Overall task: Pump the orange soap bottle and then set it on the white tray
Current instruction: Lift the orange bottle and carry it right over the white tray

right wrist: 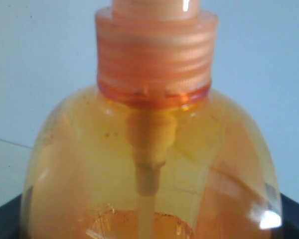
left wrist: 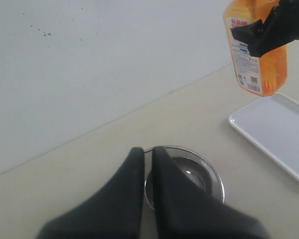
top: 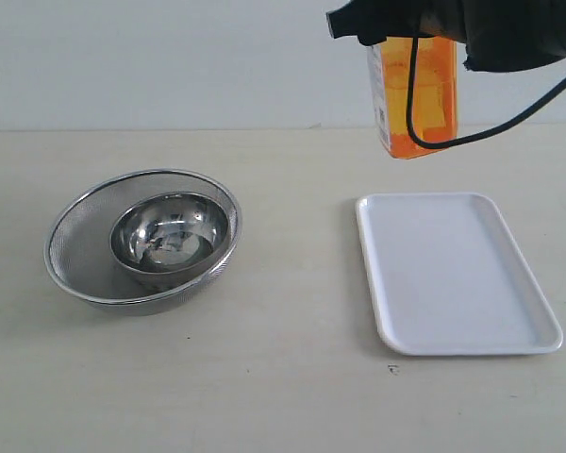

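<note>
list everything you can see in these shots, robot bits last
orange soap bottle: one, translucent orange, held in the air over the tray's far edge
white tray: one, glossy white, on the table at right, nothing on it
steel bowl: one, shiny silver, inside the strainer
mesh strainer: one, silver, on the table at left
table: one, beige
black cable: one, hanging across the bottle
left gripper: black, shut, above the bowl
right gripper: black, clamped on the bottle

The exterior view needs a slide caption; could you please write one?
Right end effector holds the orange soap bottle aloft near the white tray; bowl in strainer at left.
</note>
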Controlling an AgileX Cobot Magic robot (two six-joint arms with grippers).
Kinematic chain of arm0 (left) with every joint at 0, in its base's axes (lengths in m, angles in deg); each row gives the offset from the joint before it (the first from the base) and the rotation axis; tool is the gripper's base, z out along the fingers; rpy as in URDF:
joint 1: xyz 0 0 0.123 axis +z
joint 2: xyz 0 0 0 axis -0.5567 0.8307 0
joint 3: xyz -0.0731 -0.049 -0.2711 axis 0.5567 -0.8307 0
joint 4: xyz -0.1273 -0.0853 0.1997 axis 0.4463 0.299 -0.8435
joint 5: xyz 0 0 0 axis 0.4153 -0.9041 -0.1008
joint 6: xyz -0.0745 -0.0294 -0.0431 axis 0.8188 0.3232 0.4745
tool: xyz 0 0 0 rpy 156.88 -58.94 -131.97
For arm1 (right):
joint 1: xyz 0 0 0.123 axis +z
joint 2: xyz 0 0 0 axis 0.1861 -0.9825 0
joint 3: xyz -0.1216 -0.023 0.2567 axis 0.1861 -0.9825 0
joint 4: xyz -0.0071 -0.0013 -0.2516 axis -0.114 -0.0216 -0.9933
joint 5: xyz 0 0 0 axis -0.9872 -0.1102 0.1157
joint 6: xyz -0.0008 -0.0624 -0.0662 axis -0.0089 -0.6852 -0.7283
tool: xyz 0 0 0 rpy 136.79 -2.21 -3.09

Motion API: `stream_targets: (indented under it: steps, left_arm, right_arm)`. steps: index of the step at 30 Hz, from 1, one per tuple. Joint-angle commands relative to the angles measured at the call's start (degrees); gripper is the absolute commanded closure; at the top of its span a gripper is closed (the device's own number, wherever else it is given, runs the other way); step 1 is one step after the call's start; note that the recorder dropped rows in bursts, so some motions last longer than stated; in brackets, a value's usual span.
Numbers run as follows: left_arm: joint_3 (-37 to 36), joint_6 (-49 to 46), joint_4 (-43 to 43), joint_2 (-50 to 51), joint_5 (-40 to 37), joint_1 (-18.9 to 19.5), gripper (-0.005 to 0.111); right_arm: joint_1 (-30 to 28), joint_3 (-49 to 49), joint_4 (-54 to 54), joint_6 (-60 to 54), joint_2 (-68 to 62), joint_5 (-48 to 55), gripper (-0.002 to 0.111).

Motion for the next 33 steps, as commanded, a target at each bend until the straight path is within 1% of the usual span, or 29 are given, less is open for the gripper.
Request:
stream_targets:
  steps: [1,4,13,17,21,24,27,29,33]
  left_arm:
    - [-2.58,3.48,-3.39,-4.72,3.16,-0.40,0.102]
    - [-4.54,5.88,-6.32,-8.01,3.45,-0.40,0.102]
    - [-8.95,11.60,-9.71,-16.25,3.60,-0.40,0.102]
    - [-10.23,14.72,-13.59,-19.40,2.78,-0.40,0.102]
    - [-12.28,14.84,-13.86,-21.80,2.78,-0.40,0.102]
    - [-14.30,15.36,-14.39,-23.05,2.69,-0.40,0.102]
    - [-16.37,17.91,-17.19,-24.44,1.73,-0.40,0.102]
    - [-17.54,18.90,-18.28,-25.63,0.97,-0.40,0.102]
    - [-19.08,19.69,-18.28,-28.63,-0.03,-0.40,0.102]
  right_arm:
    - [0.01,0.87,1.78,-5.30,1.98,-1.83,0.108]
    - [0.01,0.87,1.99,-5.78,1.98,-1.83,0.108]
    - [0.01,0.77,6.96,-11.41,1.98,-2.08,0.108]
    - [-0.09,-2.32,6.82,-11.39,3.74,-2.08,0.108]
    - [-0.09,-6.22,5.72,-10.63,6.32,-2.97,0.108]
    - [-0.09,-8.67,3.24,-7.74,8.23,-2.98,0.108]
    - [-0.09,-10.81,1.81,-5.67,10.09,-2.98,0.108]
    - [-0.09,-12.60,-0.84,-2.28,11.35,-2.98,0.108]
    - [-0.09,-17.10,-10.84,9.09,13.63,-3.76,0.108]
